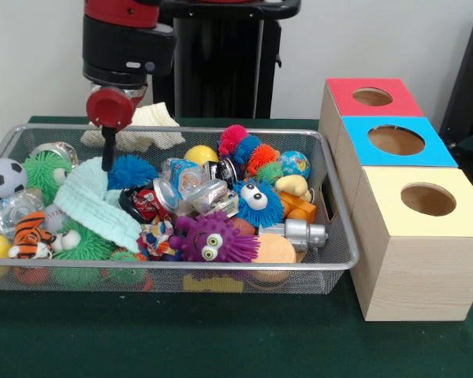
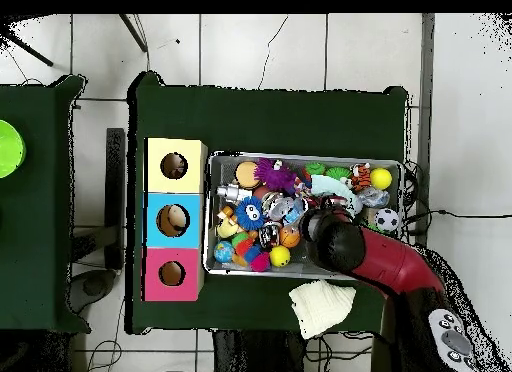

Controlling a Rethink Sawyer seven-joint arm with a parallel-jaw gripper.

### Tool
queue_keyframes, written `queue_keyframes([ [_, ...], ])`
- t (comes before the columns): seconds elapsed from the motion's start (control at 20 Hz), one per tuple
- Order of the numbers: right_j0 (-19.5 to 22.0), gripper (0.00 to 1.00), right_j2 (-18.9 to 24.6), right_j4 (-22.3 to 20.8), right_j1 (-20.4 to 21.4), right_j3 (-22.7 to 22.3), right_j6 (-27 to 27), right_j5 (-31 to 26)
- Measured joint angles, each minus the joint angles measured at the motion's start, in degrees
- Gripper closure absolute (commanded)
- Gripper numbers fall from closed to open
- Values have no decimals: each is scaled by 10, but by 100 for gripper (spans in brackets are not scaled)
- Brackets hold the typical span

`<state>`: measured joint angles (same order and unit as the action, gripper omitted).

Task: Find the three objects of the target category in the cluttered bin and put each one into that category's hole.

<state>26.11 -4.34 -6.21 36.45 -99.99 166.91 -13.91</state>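
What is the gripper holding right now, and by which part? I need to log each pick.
Cannot be told. The gripper hangs low over the bin, by the blue spiky ball and pale green cloth, with nothing visibly lifted.

Table cover: you have a dark green cloth (image 1: 221, 339) under everything.
Knitted cloth: you will find a cream one (image 2: 321, 306) crumpled on the green cover, just outside the bin's long side.
Floor: you see pale tiles (image 2: 250, 48) around the table.
Side table: a lime green disc (image 2: 8, 148) sits at its edge.
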Motion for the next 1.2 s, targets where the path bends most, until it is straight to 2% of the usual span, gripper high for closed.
queue_keyframes([
  [0.25, 15, 100, 33, 5, 28, -25, 0, 0],
  [0.6, 34, 100, 61, 26, 45, -54, 0, 0],
  [0.9, 49, 100, 90, 62, 46, -79, 0, 0],
  [1.2, 67, 100, 113, 71, 34, -90, 0, 15],
])
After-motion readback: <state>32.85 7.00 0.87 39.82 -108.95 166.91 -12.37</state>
